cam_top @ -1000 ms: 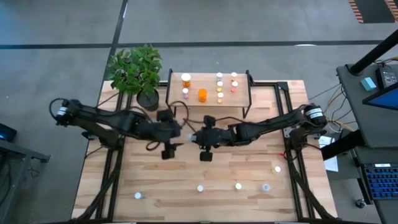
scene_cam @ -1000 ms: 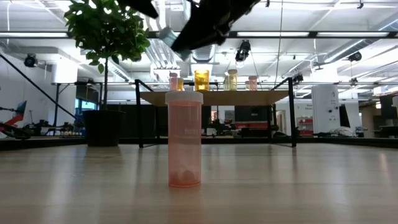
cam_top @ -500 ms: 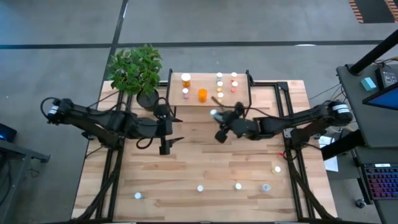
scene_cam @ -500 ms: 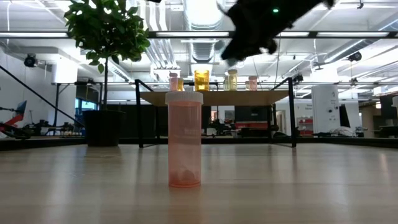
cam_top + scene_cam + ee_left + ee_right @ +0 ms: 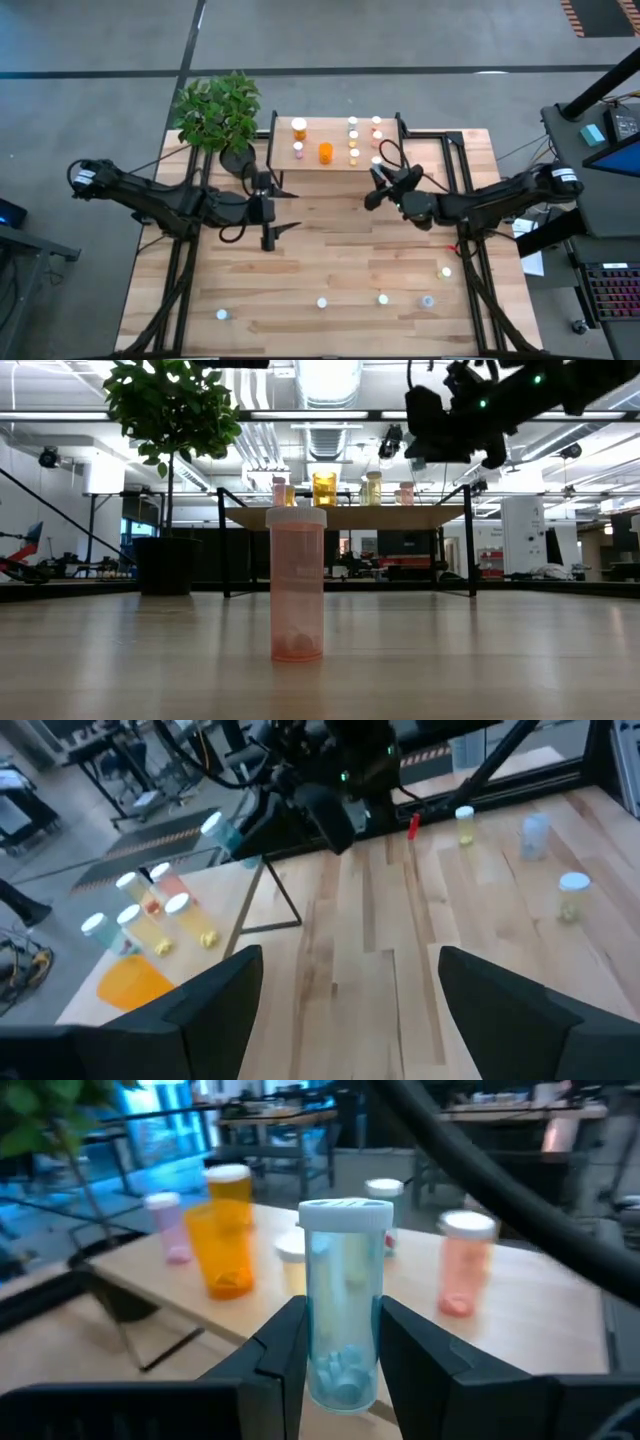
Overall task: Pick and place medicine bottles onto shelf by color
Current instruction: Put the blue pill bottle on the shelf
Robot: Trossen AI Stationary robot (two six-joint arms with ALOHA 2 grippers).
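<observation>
The right gripper (image 5: 335, 1370) clamps a blue bottle (image 5: 345, 1295) upright. I would set it at the shelf's (image 5: 330, 135) four o'clock corner, clear of neighbours. The left gripper (image 5: 345, 985) waits open.

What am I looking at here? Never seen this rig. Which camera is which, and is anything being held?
Two dark robot arms work at a wooden table. The overhead picture shows both; the level picture looks across the tabletop; the other two come from cameras on each wrist. The right gripper is shut on a blue bottle and carries it at the shelf, a low wooden stand with black legs that already holds several small bottles and a larger orange bottle. The left gripper hangs open and empty over the table's middle. More small bottles stand along the table's near edge, including a pink bottle close to the level camera. A potted plant stands beside the shelf.
</observation>
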